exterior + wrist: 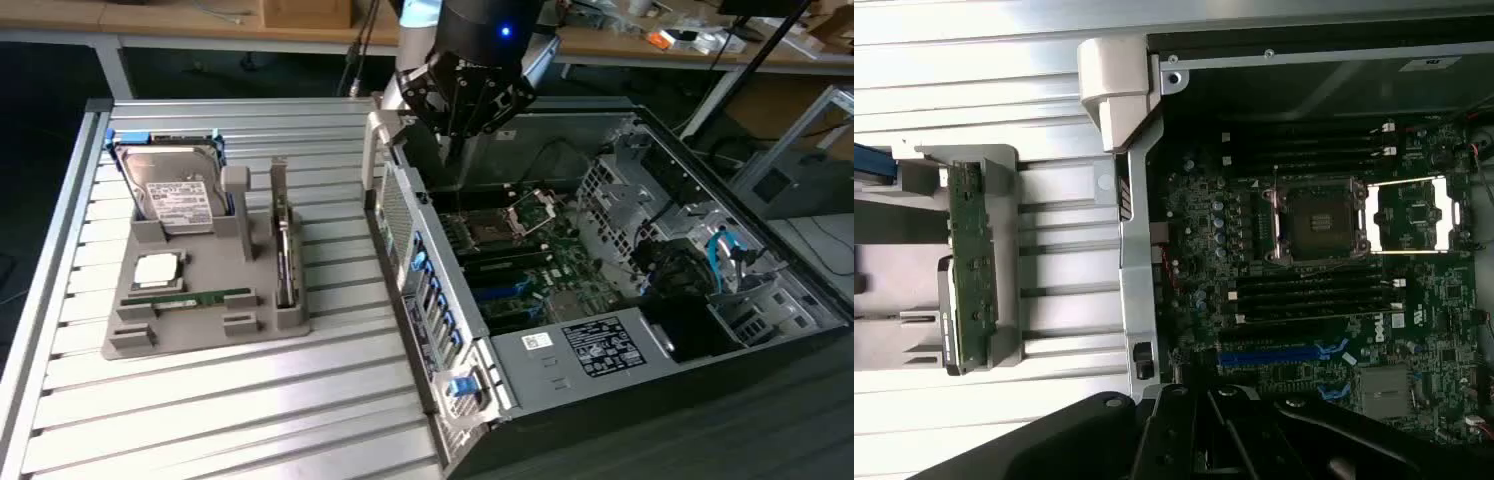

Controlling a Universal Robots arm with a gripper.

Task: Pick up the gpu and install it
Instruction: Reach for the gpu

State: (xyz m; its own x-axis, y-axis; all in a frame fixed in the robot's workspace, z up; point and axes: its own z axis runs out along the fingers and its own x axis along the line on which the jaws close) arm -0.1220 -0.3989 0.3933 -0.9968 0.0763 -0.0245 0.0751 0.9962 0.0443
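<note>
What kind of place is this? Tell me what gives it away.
Probably a robotics lab bench for computer assembly: an open desktop tower with its motherboard exposed, a grey parts tray holding a hard drive, and cluttered desks behind.

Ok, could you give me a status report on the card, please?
Gripper shut, empty, over the open computer case. Card upright in the grey tray. Case wall between them.

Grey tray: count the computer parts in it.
4: hard drive at the far end, processor chip midway, RAM stick nearest, gpu on edge at the exterior view's right. More may hide behind the drive.
</note>
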